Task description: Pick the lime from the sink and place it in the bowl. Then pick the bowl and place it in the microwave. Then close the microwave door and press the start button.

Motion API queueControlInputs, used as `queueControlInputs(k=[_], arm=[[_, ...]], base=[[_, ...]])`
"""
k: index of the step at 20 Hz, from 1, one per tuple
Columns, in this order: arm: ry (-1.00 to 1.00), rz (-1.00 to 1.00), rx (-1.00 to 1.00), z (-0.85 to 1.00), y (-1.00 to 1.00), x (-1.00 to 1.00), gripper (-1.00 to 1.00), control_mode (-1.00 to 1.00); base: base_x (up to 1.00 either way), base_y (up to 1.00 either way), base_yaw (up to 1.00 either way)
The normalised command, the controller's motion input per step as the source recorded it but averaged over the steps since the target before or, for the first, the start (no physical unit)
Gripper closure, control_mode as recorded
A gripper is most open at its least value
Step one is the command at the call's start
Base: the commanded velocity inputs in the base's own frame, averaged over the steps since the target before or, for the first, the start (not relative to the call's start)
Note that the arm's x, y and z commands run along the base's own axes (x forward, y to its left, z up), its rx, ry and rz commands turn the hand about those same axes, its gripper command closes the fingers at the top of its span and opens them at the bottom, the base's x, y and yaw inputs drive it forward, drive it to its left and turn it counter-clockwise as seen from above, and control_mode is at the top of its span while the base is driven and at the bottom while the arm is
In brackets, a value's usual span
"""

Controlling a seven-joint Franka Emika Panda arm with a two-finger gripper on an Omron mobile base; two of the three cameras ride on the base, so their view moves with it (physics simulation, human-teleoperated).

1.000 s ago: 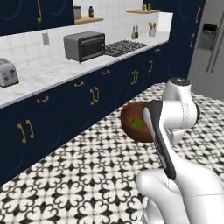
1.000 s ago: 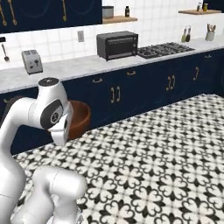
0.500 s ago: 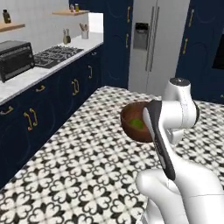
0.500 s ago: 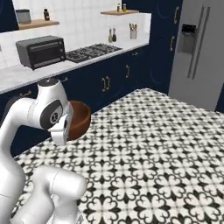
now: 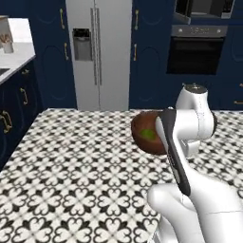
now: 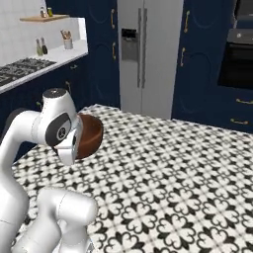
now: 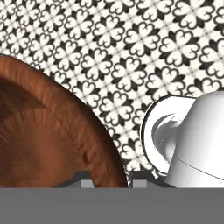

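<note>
My jaws [image 7: 107,177] clamped on bowl [image 5: 148,134] rim, bowl aloft over patterned floor [image 5: 80,161], lime [image 5: 150,135] inside. Microwave [image 5: 204,9] upper right, above oven [image 5: 197,50]. Keep bowl level while carrying; avoid tipping lime out.

A steel fridge [image 5: 98,52] stands between dark blue cabinets [image 6: 202,54], with a black wall oven [image 5: 197,50] to its right. The floor [image 6: 173,173] has black-and-white patterned tiles.

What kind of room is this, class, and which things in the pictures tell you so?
A home kitchen: a steel fridge, a black wall oven and a stovetop set into a counter among navy cabinets.
</note>
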Motion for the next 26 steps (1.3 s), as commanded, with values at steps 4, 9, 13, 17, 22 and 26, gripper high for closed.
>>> queueControlInputs(k=[4, 9, 13, 17, 22, 26], arm=[[0.0, 0.0, 0.0, 0.0, 0.0, 0.0, 1.0, 1.0], [0.0, 0.0, 0.0, 0.0, 0.0, 0.0, 1.0, 1.0], [0.0, 0.0, 0.0, 0.0, 0.0, 0.0, 1.0, 1.0], [0.0, 0.0, 0.0, 0.0, 0.0, 0.0, 1.0, 1.0], [0.0, 0.0, 0.0, 0.0, 0.0, 0.0, 1.0, 1.0], [0.0, 0.0, 0.0, 0.0, 0.0, 0.0, 1.0, 1.0]], base=[[0.89, -0.65, -0.52], [1.0, -0.77, -0.42], [1.0, -0.77, -0.38], [1.0, -0.79, -0.32], [1.0, -0.97, -0.09], [1.0, -0.9, 0.21]])
